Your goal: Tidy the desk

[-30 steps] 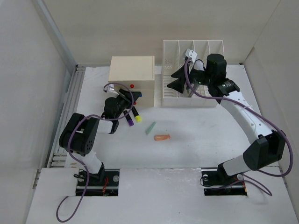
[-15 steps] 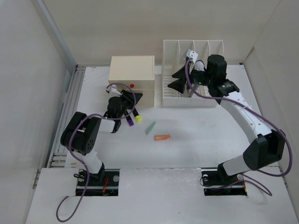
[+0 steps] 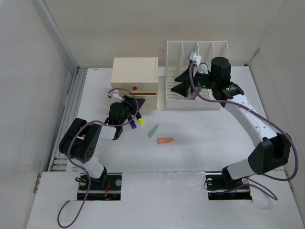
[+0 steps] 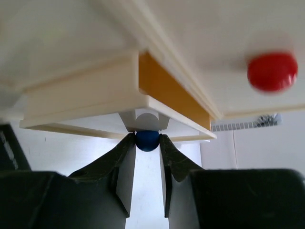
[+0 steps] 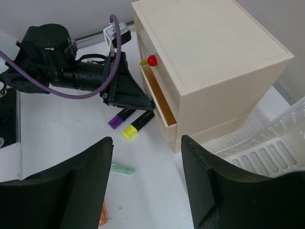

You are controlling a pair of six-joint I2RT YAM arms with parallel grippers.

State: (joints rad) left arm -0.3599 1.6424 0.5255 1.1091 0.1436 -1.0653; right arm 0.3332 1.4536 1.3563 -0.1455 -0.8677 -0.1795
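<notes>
There is one white worktop in front of me. At its far side stand one cream drawer box and one white slotted file rack.

I count three knobs on the box: one red knob, one yellow knob and one blue knob.

Two markers lie together, one purple-capped marker and one yellow-capped marker.

There is one small green piece and one small orange piece.

Two arms are here, the left arm and the right arm. Each carries one tool, the left tool and the right tool, and each tool has two fingers.
</notes>
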